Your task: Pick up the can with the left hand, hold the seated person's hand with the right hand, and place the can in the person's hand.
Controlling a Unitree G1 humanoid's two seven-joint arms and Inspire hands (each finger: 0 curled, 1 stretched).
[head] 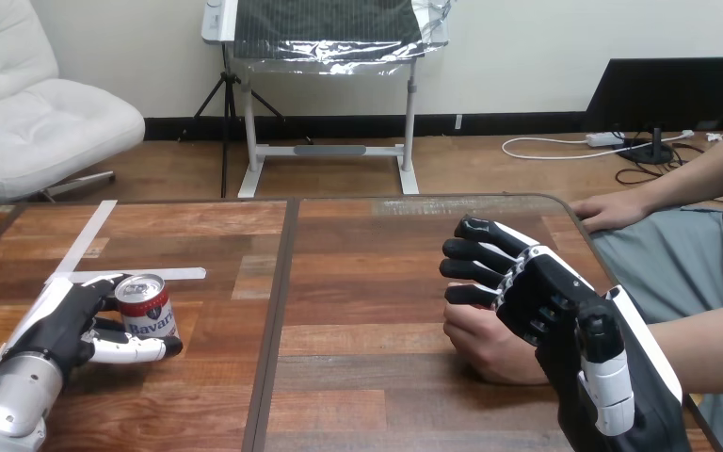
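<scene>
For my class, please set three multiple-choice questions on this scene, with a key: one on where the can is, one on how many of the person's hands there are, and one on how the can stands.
1. Where is the can?
A. on the left part of the table, at the left robot hand
B. at the table's right edge
C. in the person's palm

2. How many of the person's hands are there?
A. one
B. two
C. three

3. How does the can stand?
A. on its side
B. crushed flat
C. upright

Key:
1 A: the left robot hand's fingers curl round it there.
2 B: the person's near hand lies under the right robot hand, and the person's far hand rests at the table's far right edge.
3 C: its silver top faces up.
</scene>
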